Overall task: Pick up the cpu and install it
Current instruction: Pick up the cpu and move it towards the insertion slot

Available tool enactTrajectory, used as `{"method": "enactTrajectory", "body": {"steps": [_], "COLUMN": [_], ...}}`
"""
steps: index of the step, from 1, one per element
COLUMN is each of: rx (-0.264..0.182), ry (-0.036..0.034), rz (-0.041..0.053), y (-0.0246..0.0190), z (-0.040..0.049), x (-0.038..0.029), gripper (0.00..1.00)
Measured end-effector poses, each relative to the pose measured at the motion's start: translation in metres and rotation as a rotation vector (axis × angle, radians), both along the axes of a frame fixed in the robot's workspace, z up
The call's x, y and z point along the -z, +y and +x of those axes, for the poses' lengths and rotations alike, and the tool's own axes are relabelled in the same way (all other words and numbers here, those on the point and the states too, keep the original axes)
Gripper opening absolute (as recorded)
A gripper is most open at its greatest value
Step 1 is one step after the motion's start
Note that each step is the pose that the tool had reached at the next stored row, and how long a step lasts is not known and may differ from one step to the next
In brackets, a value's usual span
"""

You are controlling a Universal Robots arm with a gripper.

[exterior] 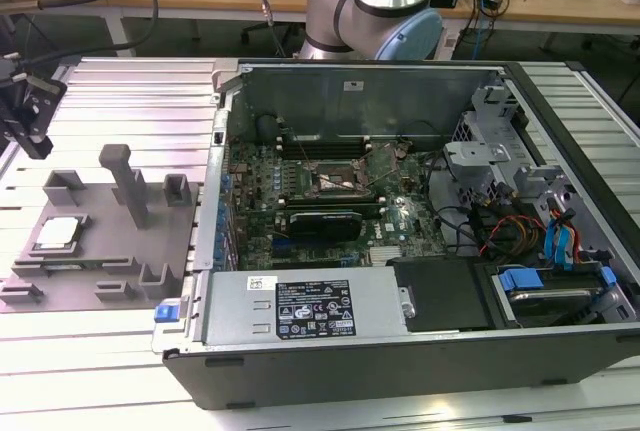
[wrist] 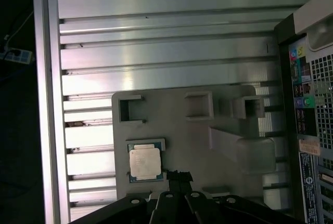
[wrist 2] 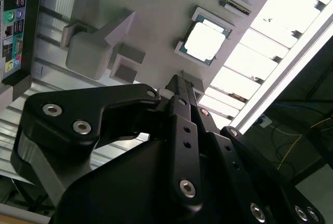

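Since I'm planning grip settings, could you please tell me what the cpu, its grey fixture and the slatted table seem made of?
The cpu: likely a metal lid, satin silver, glinting brightly. The grey fixture: probably plastic, matte, evenly dull without reflections. The slatted table: apparently aluminium, brushed, with streaky highlights along its ribs.

At the left of the exterior view I see a grey fixture plate (exterior: 100, 251) lying flat on the ribbed aluminium table (exterior: 130, 91), with a tall post (exterior: 125, 183) and low blocks standing on it. Just beside it, across the middle and right, lies an open computer case (exterior: 360, 86). Inside I make out the green motherboard (exterior: 260, 176), its dark socket frame (exterior: 340, 183) near centre, the power supply (exterior: 305, 306) along the lower edge, and blue-tabbed drive bays (exterior: 522, 279) at lower right.
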State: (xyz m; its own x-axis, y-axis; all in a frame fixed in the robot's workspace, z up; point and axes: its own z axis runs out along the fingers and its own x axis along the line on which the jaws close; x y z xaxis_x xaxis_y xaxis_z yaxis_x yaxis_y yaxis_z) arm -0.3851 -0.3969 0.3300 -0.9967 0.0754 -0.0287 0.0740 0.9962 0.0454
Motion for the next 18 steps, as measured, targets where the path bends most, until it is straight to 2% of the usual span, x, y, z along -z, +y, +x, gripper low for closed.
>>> {"method": "enactTrajectory", "body": {"steps": [8,15,18], "rx": [0.0,0.0,0.0], "ry": [-0.0003,-0.0001,0.0013], "rz": [0.0001,-0.0002,-0.0042], "y": [0.0,0.0,0.0], "z": [-0.0003,-0.0046,-0.0082], "x": [0.0008,0.0112,0.0215], "gripper": [0.11,0.11,0.11]}}
